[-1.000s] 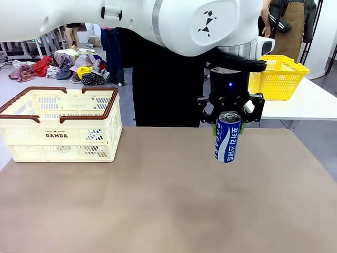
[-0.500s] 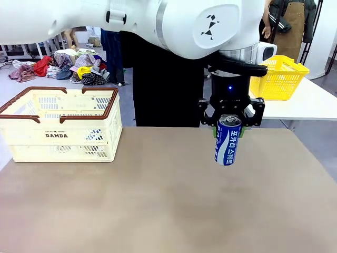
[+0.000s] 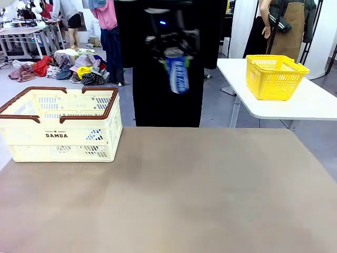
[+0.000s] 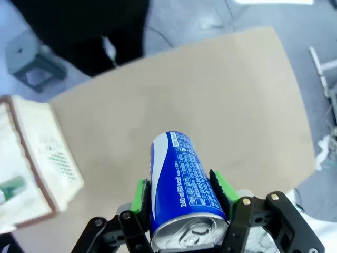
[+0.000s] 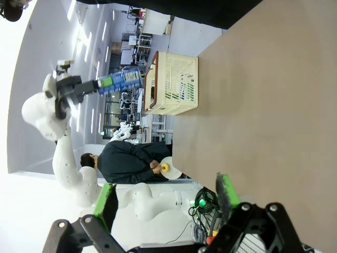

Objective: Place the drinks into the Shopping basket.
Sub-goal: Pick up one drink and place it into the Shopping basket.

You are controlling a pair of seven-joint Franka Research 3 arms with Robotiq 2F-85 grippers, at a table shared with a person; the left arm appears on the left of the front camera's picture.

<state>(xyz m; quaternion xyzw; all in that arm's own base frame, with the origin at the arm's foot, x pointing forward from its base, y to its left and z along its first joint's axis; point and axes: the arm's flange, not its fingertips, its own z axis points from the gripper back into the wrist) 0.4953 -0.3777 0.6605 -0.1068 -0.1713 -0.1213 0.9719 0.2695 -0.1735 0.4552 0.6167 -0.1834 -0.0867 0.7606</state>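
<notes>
A blue drink can (image 3: 178,75) with white print hangs high over the table's far edge, blurred, with my left gripper (image 3: 176,59) shut on it. In the left wrist view the can (image 4: 181,171) sits upright between the green pads (image 4: 141,194), silver top toward the camera. The cream Shopping basket (image 3: 58,124) with a brown rim stands at the table's far left. A green can (image 4: 11,186) lies inside the basket (image 4: 37,158). My right gripper (image 5: 166,205) is open with nothing between its fingers; it sees the basket (image 5: 176,81) and the held can (image 5: 120,80) farther off.
A yellow mesh basket (image 3: 276,76) stands on a white side table (image 3: 305,108) at the back right. A person in black (image 3: 158,100) stands at the far edge. The brown tabletop (image 3: 174,195) is bare in front and to the right of the basket.
My left arm has lifted the blue can from well above the table's right middle, up and leftward toward the basket side. The basket has not moved.
</notes>
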